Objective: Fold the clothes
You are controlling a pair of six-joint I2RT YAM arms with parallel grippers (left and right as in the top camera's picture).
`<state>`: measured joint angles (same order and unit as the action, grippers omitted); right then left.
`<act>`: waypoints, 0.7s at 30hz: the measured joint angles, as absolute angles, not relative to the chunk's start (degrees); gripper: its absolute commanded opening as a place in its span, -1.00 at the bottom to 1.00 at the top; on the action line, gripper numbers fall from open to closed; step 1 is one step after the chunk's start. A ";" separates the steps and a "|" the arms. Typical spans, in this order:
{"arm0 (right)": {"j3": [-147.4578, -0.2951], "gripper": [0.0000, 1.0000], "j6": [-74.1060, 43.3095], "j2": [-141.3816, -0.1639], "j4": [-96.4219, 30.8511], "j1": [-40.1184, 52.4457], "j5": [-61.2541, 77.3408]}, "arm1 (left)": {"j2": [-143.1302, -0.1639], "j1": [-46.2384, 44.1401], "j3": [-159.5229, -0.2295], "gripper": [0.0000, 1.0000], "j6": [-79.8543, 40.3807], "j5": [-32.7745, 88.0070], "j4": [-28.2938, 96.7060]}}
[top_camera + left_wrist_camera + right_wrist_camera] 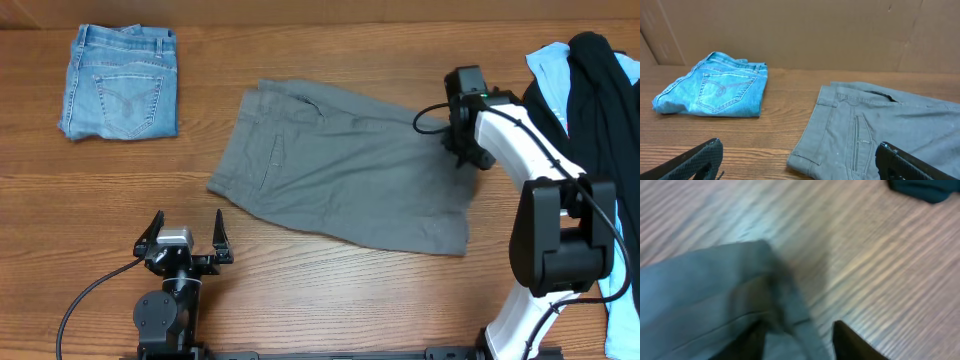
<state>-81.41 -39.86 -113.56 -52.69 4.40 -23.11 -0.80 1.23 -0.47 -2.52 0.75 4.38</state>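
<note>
The grey shorts (345, 170) lie spread flat in the middle of the table, waistband to the left. They also show in the left wrist view (880, 130). My right gripper (466, 150) is down at their right edge. In the blurred right wrist view its fingers (797, 340) are opening at a bunched ridge of the grey cloth (705, 295). My left gripper (186, 238) is open and empty, just short of the shorts' near left corner (800, 160). The denim shorts (120, 82) lie folded at the far left.
A black garment (595, 85) and a pale-blue garment (548, 62) are piled at the far right, beside the right arm. The folded denim shorts show in the left wrist view (715, 92). A cardboard wall (800, 30) stands behind the table.
</note>
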 measured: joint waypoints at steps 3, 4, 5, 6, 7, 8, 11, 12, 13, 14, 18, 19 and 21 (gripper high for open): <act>-81.45 0.32 -40.18 -113.56 -53.74 2.46 -22.70 | -0.80 1.23 -0.47 1.00 -2.52 0.75 4.38; -81.49 0.39 -40.34 -113.56 -54.68 1.93 -22.31 | -0.80 1.23 -0.47 1.00 -2.52 0.75 4.38; -81.71 0.48 -40.47 -113.56 -55.96 1.34 -21.65 | -0.80 1.21 -0.47 1.00 -2.52 0.75 4.36; -82.15 0.71 -40.51 -113.56 -57.32 0.84 -20.82 | -0.80 1.23 -0.47 1.00 -2.52 0.75 4.36; -82.81 0.89 -40.47 -113.56 -58.59 0.49 -19.94 | -0.80 1.23 -0.47 1.00 -2.52 0.75 4.36; -83.90 1.00 -40.64 -113.56 -60.34 0.23 -18.90 | -0.80 1.23 -0.47 1.00 -2.50 0.75 4.38; -87.46 1.00 -40.56 -113.10 -63.77 0.08 -16.73 | -0.80 1.23 -0.47 1.00 -2.52 0.75 4.38; -88.62 1.00 -40.66 -112.64 -64.95 0.10 -16.32 | -0.80 1.23 -0.47 0.99 -2.52 0.78 4.36; -89.62 1.00 -40.66 -112.03 -66.13 0.10 -15.97 | -0.80 1.23 -0.47 1.00 -2.50 0.75 4.38; -90.70 1.00 -40.66 -110.63 -67.13 0.10 -15.55 | -0.80 1.23 -0.47 1.00 -2.52 0.75 4.36; -92.44 1.00 -40.64 -105.62 -68.71 0.10 -15.14 | -0.80 1.23 -0.47 1.00 -2.52 0.75 4.36; -92.66 1.00 -40.64 -104.57 -69.08 0.10 -15.14 | -0.80 1.23 -0.47 1.00 -2.52 0.75 4.36; -92.99 1.00 -40.64 -102.94 -69.65 0.10 -15.00 | -0.80 1.23 -0.47 1.00 -2.52 0.75 4.38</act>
